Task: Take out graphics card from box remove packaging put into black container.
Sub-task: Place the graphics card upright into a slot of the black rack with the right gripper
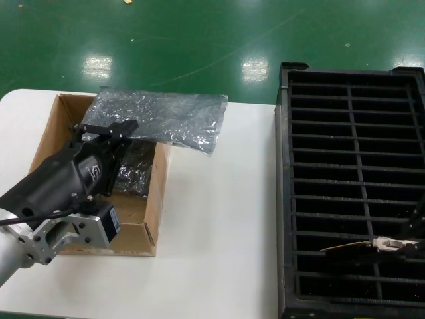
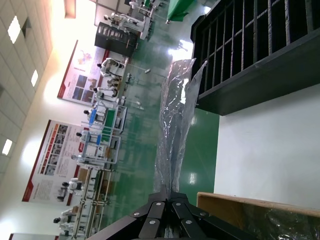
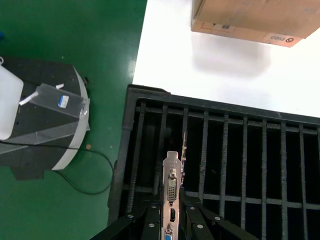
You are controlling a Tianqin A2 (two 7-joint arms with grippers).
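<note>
On the white table (image 1: 219, 219), the head view puts the brown corrugated cardboard box (image 1: 154, 206) at about nine o'clock and the large black plastic container (image 1: 352, 193), ribbed into many narrow slots, at about three o'clock, well apart from it. The left gripper (image 1: 109, 131) hangs over the open box, its fingers pinched on one end of the crinkly, shiny grey-blue plastic packaging (image 1: 166, 116), which stretches from the fingers toward three o'clock, past the box's far rim and over the table edge. The left wrist view shows what the head view cannot: the bag (image 2: 175, 125) seen edge-on, a thin translucent sheet rising straight out from the closed black fingertips (image 2: 167, 192), with a corner of the box wall (image 2: 225, 202) just beside them and the slotted container (image 2: 250, 50) farther off. More shiny plastic lies inside the box (whether it wraps anything cannot be told). The right gripper (image 1: 398, 244) is only partly seen in the head view, at about four o'clock over the container's near rows. The right wrist view fills this in: the gripper (image 3: 170, 212) is clamped on the thin dark graphics card (image 3: 184, 150), its narrow silver end bracket (image 3: 171, 182) with connectors standing upright between the fingers, the card's edge still above the slots of the container (image 3: 225, 150). The box (image 3: 250, 20) sits beyond on the table.
</note>
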